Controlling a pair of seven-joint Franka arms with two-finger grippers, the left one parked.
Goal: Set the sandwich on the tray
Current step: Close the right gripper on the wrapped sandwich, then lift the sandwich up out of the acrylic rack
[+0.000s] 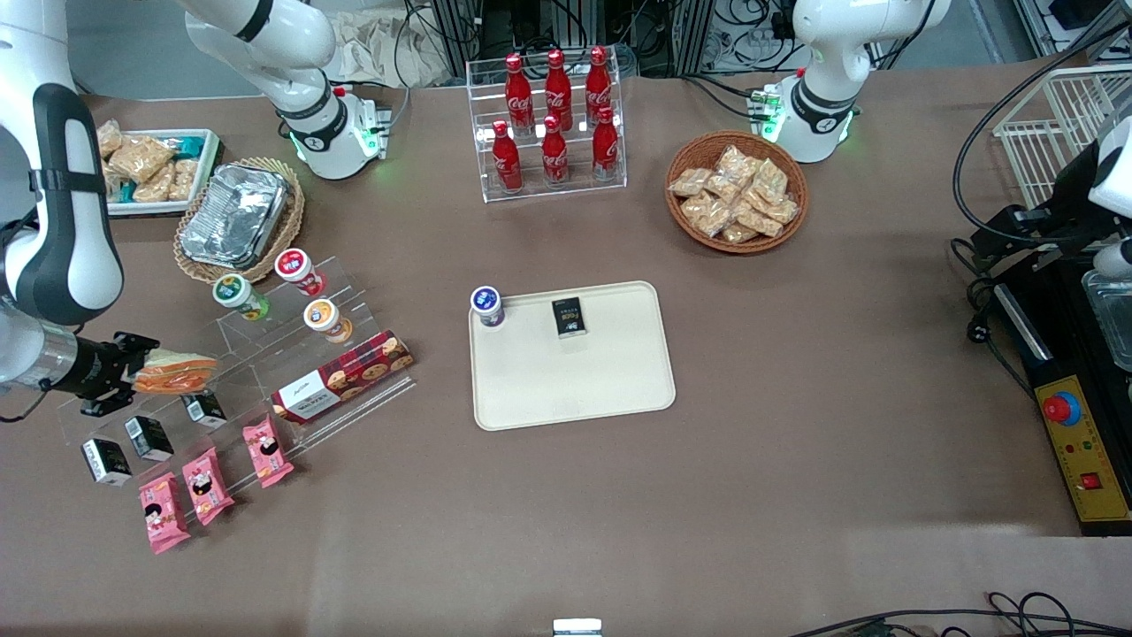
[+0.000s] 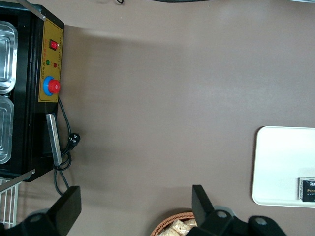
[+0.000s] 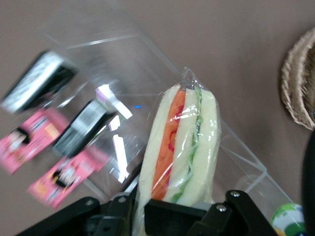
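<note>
The sandwich (image 1: 177,372), a plastic-wrapped wedge of pale bread with orange and green filling, is held in my right gripper (image 1: 133,370) above the clear acrylic display stand (image 1: 256,372) at the working arm's end of the table. In the right wrist view the sandwich (image 3: 182,142) sticks out from between the black fingers (image 3: 172,216), which are shut on its base. The beige tray (image 1: 575,380) lies flat in the middle of the table, well apart from the gripper; a small black packet (image 1: 570,317) and a blue-lidded cup (image 1: 487,305) sit at its farther edge.
The stand carries a red cookie box (image 1: 343,375), small cups (image 1: 320,317), black packets (image 1: 150,437) and pink snack packets (image 1: 202,482). A foil container (image 1: 234,215) in a wicker mat and a white snack bin (image 1: 150,168) lie farther back. A cola bottle rack (image 1: 553,124) and snack basket (image 1: 736,192) stand farther than the tray.
</note>
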